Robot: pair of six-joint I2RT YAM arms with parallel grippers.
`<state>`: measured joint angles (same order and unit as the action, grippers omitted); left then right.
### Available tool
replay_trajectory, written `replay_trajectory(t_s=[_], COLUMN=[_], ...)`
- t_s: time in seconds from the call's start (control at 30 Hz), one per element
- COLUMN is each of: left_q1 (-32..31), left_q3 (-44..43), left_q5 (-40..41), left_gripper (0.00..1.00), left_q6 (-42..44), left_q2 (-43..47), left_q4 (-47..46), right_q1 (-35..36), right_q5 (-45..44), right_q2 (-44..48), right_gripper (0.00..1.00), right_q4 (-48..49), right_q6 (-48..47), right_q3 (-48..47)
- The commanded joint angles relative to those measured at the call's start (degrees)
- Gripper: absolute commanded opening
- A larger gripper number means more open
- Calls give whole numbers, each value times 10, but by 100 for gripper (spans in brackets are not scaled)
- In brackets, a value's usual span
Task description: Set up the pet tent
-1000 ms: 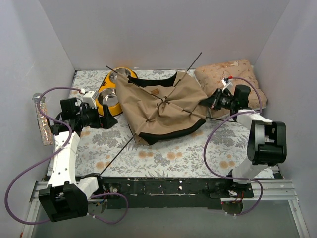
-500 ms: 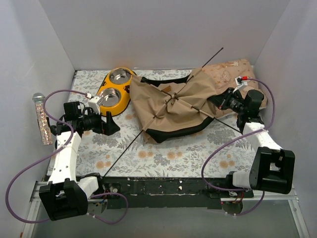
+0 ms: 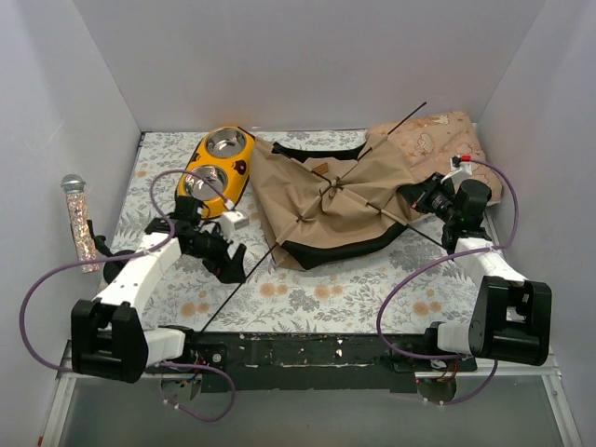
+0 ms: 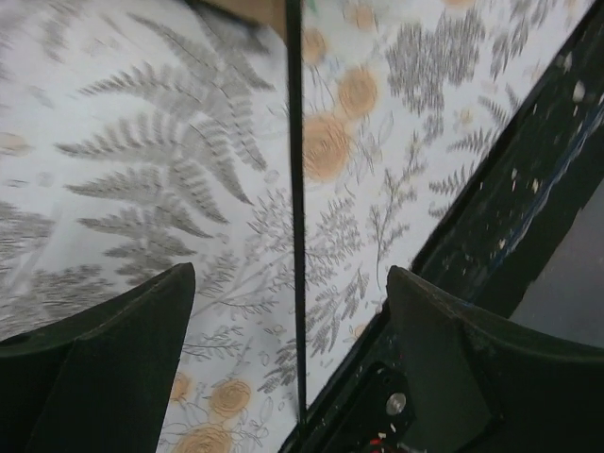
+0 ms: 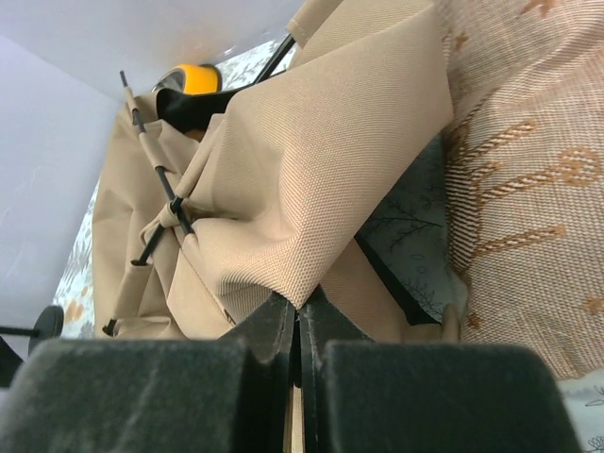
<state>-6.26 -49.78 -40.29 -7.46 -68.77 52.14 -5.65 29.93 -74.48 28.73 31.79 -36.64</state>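
Note:
The pet tent [image 3: 331,200] lies collapsed in the middle of the floral mat, tan canvas with black trim and thin black poles crossing on top. One long pole [image 3: 219,300] sticks out toward the front edge. My left gripper [image 3: 233,261] hovers over that pole. In the left wrist view the pole [image 4: 294,236] runs between the gripper's [image 4: 293,311] wide-apart fingers [image 4: 113,359], touching neither, so it is open. My right gripper [image 3: 414,197] is at the tent's right side, and in the right wrist view the gripper [image 5: 300,321] is shut on a fold of the tan fabric [image 5: 311,170].
A yellow double steel bowl [image 3: 216,166] stands at the back left beside the tent. A patterned cushion [image 3: 438,140] lies at the back right, partly under the tent. A glittery cylinder [image 3: 76,219] leans on the left wall. The table's black front edge [image 4: 510,217] is close to the left gripper.
The right gripper has pulled the tent to the right and a little back. The left arm has swung from beside the bowl down to the long pole near the front.

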Motion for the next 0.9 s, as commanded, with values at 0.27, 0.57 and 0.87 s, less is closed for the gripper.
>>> replay_trajectory(t_s=[0.27,0.57,0.87], left_q1=[-88,-91,-103], left_q3=[77,24,-23], left_q5=[61,0,-31], left_gripper=[7,0,0], left_q6=[-4,-77,-143], left_q2=[-88,-33,-88], left_q4=[-85,-196,-266], right_q1=[-10,10,93], right_q5=[-4,94,92], right_q2=[24,27,-10], right_gripper=[1,1,6], right_q4=[16,-13,-96], right_q6=[-1,-28,-127], right_q3=[3,19,-47])
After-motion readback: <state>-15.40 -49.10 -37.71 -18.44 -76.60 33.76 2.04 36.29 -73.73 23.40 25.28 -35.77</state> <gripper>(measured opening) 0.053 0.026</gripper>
